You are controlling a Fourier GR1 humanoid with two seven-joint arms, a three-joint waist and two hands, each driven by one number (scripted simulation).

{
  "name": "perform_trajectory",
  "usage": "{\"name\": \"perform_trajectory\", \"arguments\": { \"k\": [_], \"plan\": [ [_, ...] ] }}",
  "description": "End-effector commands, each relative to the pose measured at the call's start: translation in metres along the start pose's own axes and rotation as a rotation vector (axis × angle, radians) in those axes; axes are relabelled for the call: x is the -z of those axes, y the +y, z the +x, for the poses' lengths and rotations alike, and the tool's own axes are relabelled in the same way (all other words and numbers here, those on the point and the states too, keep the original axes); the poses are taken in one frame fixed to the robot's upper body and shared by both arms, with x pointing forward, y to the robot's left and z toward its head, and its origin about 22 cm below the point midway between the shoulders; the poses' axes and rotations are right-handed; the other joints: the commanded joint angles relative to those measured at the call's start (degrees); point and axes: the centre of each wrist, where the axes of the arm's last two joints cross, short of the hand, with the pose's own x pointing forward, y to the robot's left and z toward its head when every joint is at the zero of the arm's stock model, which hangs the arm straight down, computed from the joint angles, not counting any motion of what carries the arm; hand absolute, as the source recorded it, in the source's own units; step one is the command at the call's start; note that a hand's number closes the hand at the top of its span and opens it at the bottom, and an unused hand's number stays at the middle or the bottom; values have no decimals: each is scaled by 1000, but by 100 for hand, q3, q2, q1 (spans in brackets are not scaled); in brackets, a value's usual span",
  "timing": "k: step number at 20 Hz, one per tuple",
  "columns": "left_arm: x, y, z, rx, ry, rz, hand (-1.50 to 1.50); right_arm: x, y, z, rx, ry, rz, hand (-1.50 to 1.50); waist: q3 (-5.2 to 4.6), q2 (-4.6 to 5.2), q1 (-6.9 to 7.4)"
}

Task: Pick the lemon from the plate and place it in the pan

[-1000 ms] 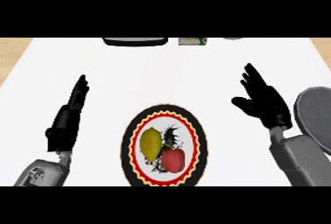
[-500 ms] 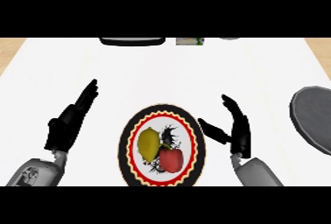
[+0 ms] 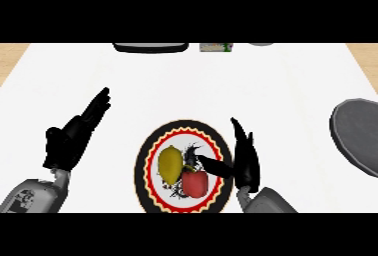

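The yellow lemon (image 3: 170, 164) lies on the left side of the round plate (image 3: 150, 150), which has a red and black rim. The grey pan (image 3: 359, 134) sits far off at the right edge.

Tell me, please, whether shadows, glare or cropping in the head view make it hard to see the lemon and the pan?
Head view: lighting is flat and even, with no glare and hardly any cast shadow on the white counter. The lemon shows plainly on the plate, though the right hand has its thumb over the plate's middle. The grey pan is cut off by the right edge. The left hand hides nothing.
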Motion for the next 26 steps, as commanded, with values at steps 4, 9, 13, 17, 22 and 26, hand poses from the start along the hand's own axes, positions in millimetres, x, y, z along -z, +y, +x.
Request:
{"name": "perform_trajectory", "arguments": {
  "k": [4,9,13,17,22,26],
  "plan": [
    [-1,-4,0,-20,-2,-31,0,11,-17,56,-329,201,248,-150,22,48,92],
    [12,-1,9,-11,3,-20,0,-4,-1,123,-417,279,483,-150,40,87,80],
    [8,14,11,20,-5,-8,0,-3,5,154,-444,342,587,-150,44,86,118],
    [-2,-9,-12,1,-1,-6,0,-13,27,166,-457,390,579,-150,43,80,85],
    [2,-1,15,4,4,-16,0,4,23,167,-529,427,552,-150,50,65,64],
    [-5,-2,-1,-10,6,-4,0,-5,29,162,-571,447,562,-150,47,52,23]
  ]
}}
